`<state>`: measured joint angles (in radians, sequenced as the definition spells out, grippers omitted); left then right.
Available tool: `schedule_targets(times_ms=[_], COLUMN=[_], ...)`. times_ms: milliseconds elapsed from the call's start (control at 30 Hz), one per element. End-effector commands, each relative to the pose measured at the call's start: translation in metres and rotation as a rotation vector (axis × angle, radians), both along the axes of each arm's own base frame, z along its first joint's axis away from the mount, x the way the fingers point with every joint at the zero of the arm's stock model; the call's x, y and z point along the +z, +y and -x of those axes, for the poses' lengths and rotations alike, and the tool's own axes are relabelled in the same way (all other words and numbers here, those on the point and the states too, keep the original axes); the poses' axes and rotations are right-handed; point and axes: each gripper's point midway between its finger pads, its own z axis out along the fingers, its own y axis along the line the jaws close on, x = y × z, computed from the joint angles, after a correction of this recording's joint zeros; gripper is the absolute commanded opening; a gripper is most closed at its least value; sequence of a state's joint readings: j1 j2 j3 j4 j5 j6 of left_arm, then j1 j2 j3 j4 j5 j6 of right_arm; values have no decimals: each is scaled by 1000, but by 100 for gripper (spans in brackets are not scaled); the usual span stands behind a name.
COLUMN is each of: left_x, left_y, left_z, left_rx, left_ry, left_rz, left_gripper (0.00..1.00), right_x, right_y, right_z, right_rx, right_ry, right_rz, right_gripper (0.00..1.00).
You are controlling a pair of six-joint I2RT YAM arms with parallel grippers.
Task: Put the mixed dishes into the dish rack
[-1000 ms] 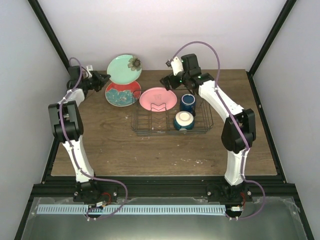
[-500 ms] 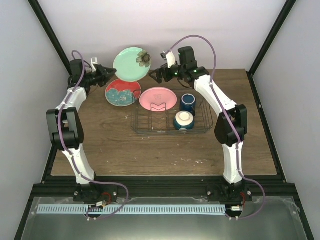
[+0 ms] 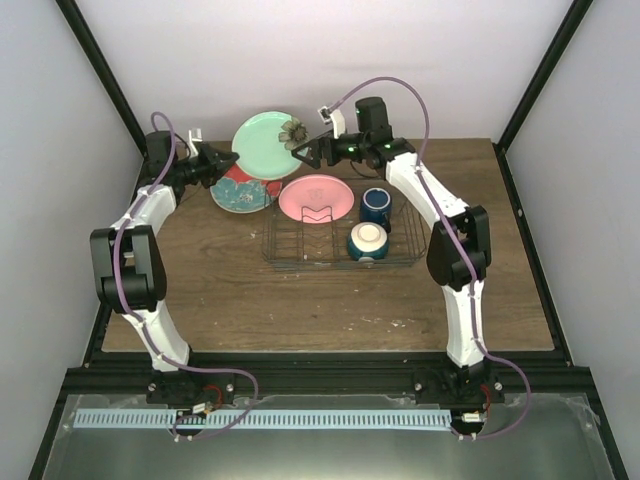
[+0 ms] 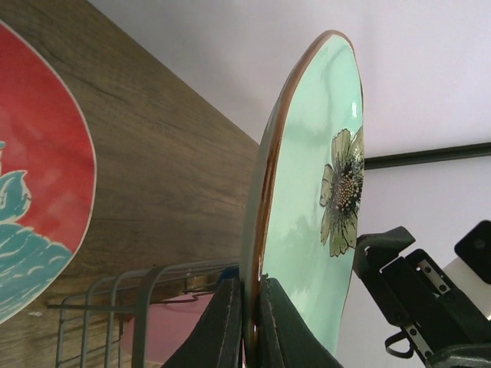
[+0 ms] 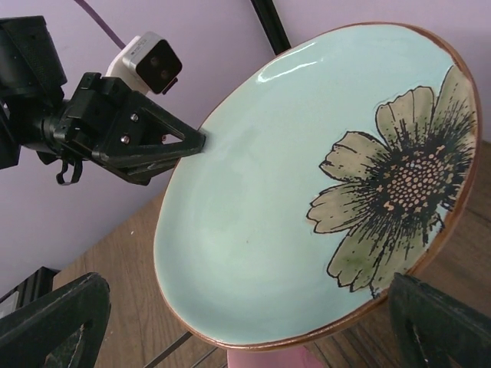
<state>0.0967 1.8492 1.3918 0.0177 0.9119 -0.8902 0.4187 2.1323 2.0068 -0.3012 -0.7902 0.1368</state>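
A: Where is the mint-green plate (image 3: 268, 145)?
B: In the air, above and beyond the far left corner of the dish rack (image 3: 300, 252), tipped steeply up on edge. Its flower sits on the half nearer the rack.
A: Who has it?
B: The left gripper (image 3: 233, 160). Its fingers (image 4: 219, 337) are pressed together on the brown rim at the side away from the rack. One lies on each face, with only the plate's thickness between them.
A: And the right gripper (image 3: 303, 153)?
B: It is at the flower side of the plate, beyond the rack's far edge, with its jaws spread as wide as they go. From its own camera the two fingers (image 5: 54, 322) stand far apart, and the plate's lower rim lies between them. They grip nothing; whether either one touches the rim I cannot tell.
A: What is in the rack?
B: The pink plate (image 3: 316, 197) leans at the far edge, left of the middle, behind an upright prong. The dark blue mug (image 3: 376, 207) stands upright in the far right part. The cream bowl (image 3: 368, 240) sits just nearer than the mug, in the near right part, mouth down.
A: Anything outside it?
B: The teal-and-red plate (image 3: 240, 192) lies flat on the table (image 3: 250, 300), close beside the rack's far left corner and below the lifted plate.
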Motion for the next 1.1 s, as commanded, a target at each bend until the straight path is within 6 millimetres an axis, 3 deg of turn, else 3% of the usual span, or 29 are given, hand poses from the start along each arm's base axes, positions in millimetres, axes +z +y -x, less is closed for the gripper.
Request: schedule_targets(times_ms=[0, 367, 1067], left_x=[59, 61, 36], left_y=[-21, -23, -19], left_z=[18, 21, 9], left_rx=[-101, -114, -82], left_ry=[-195, -200, -160], left_rz=[17, 25, 14], left_gripper=[0, 0, 0], right_x=[-16, -34, -35], right_y=[11, 9, -8], right_z=[4, -2, 9], right_rx=[47, 20, -9], right_ry=[54, 65, 34], right_rz=[-24, 7, 73], right_gripper=[100, 100, 100])
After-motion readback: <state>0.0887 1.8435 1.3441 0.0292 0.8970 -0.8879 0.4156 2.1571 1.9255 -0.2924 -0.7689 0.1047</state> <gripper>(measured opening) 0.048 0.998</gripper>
